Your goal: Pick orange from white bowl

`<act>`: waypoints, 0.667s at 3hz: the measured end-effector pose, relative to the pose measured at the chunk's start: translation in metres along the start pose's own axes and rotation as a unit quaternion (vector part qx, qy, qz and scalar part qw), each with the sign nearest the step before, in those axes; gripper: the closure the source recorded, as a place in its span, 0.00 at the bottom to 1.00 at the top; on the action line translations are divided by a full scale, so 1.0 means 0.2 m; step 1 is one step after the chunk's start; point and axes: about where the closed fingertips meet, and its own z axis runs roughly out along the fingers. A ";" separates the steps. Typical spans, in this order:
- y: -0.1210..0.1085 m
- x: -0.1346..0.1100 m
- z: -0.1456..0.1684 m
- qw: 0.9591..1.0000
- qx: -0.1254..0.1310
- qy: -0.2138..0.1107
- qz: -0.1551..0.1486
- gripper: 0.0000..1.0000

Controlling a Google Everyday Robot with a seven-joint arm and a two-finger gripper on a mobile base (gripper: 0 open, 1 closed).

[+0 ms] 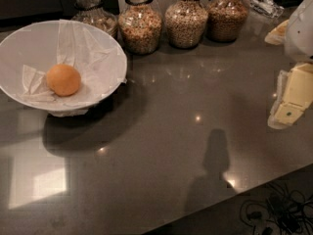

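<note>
The orange point(63, 80) is a small matte round fruit lying in the white bowl point(105, 40), on the crumpled white paper lining, at the left of the counter. My gripper point(292, 99) is at the right edge of the view, pale yellow and white, hanging above the counter far to the right of the bowl. It holds nothing that I can see. Its upper part and the arm run out of view at the right.
Several glass jars of grains point(186, 21) stand in a row along the back of the dark glossy counter point(186, 141). The counter's front edge runs diagonally at the lower right, with cables point(274, 214) on the floor beyond it.
</note>
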 end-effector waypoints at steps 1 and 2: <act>0.00 0.00 0.00 1.000 0.000 0.000 0.000 0.00; -0.01 -0.06 0.03 1.000 0.000 -0.011 -0.007 0.00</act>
